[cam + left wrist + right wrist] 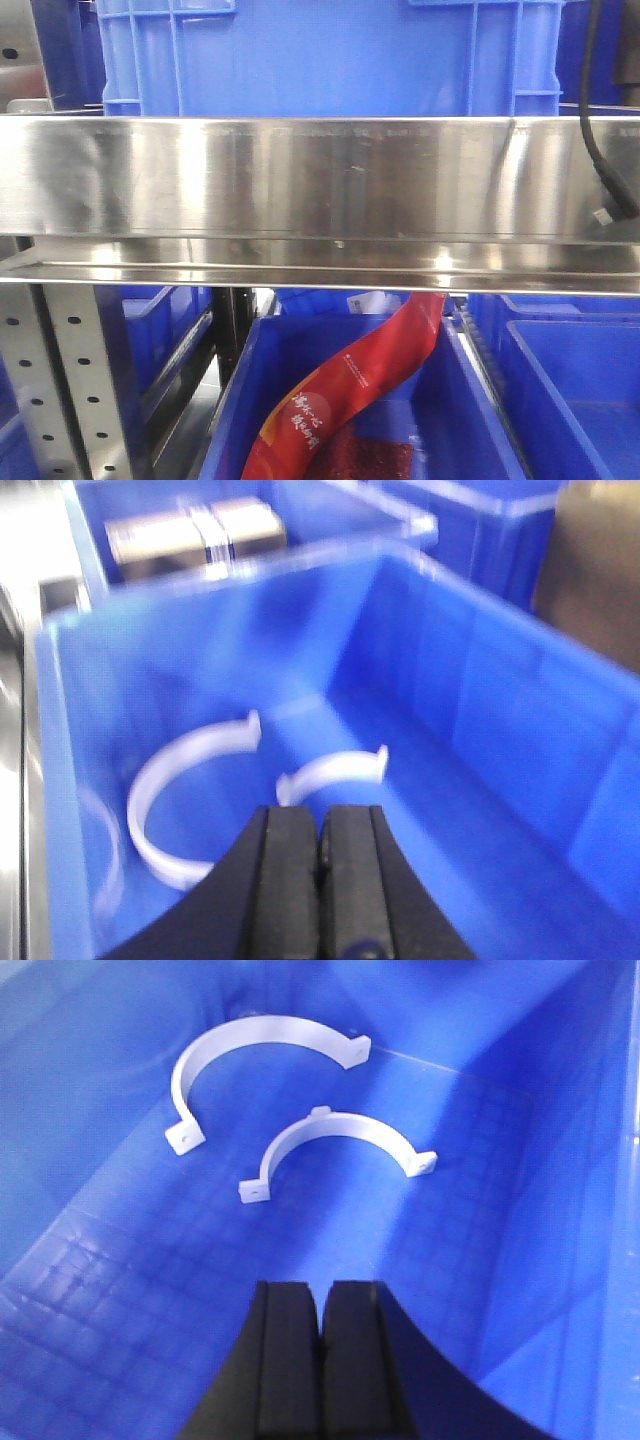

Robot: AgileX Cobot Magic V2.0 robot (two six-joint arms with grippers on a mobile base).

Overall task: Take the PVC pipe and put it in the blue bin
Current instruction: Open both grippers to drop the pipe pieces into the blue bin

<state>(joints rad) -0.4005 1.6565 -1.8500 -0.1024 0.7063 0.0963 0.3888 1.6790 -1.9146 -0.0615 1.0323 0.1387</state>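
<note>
In the right wrist view, two white curved PVC pipe pieces lie on the floor of a blue bin (560, 1210): a larger arc (250, 1028) at the back and a smaller arc (340, 1123) nearer me. My right gripper (322, 1295) hangs above the bin floor in front of the smaller arc, shut with nothing in it. The blurred left wrist view also shows a blue bin (500, 710) holding a large white arc (140, 805) and a small one (335, 770). Just short of the small arc, my left gripper (321, 820) is shut and empty. Neither gripper appears in the front view.
A steel shelf beam (320, 180) crosses the front view, with a blue crate (330, 50) on it and a black cable (600, 150) at the right. Below it, a blue bin (560, 400) holds a red packet (360, 380). Behind the left bin sits another bin holding a tan box (195, 530).
</note>
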